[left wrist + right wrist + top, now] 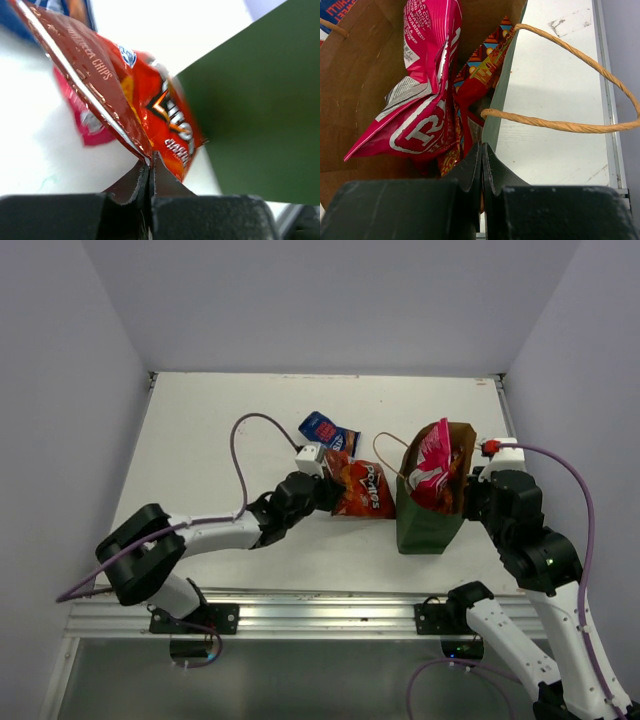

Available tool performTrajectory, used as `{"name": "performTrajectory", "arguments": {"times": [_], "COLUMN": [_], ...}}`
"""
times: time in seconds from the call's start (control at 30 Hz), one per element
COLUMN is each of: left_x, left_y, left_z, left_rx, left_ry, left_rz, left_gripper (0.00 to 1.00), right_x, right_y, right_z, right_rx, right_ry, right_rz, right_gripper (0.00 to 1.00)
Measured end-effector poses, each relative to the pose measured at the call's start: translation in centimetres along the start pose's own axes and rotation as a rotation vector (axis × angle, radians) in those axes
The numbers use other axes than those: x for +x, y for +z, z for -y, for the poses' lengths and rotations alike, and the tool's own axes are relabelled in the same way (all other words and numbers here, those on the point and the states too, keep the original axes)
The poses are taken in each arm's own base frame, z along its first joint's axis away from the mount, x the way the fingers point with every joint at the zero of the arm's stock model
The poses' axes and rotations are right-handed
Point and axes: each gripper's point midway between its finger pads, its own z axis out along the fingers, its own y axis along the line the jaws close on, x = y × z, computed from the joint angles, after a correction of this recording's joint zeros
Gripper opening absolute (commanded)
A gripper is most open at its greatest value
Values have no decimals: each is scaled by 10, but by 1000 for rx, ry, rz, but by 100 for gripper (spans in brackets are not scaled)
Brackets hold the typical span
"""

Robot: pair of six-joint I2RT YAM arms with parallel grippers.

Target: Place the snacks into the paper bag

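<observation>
My left gripper is shut on the near corner of the red Doritos bag, just left of the dark green paper bag. A small pink sachet lies on the table behind the Doritos bag. The blue bag lies farther back. My right gripper is shut on the paper bag's right rim. Inside the bag stand a large pink-white packet and a red patterned packet.
One rope handle loops out over the table to the right of the bag; the other rope handle arcs toward the Doritos bag. The table's right edge is close by. Walls enclose the white table on three sides.
</observation>
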Motion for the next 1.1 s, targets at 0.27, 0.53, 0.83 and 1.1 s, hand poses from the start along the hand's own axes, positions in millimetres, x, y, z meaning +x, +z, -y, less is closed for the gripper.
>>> {"name": "performTrajectory", "arguments": {"times": [0.27,0.53,0.83,1.1], "left_x": [-220,-357,-284,-226], "left_y": [-69,-179,-103,-54], "left_z": [146,262,309,328], "left_rx": [258,642,915,1098], "left_ry": [13,38,90,57], "left_rz": [356,617,336,100], "left_gripper": [0,0,0,0], "right_x": [0,0,0,0], "right_y": [0,0,0,0], "right_z": [0,0,0,0], "right_rx": [-1,-1,-1,-1], "right_ry": [0,0,0,0], "right_rz": [0,0,0,0], "right_gripper": [0,0,0,0]}}
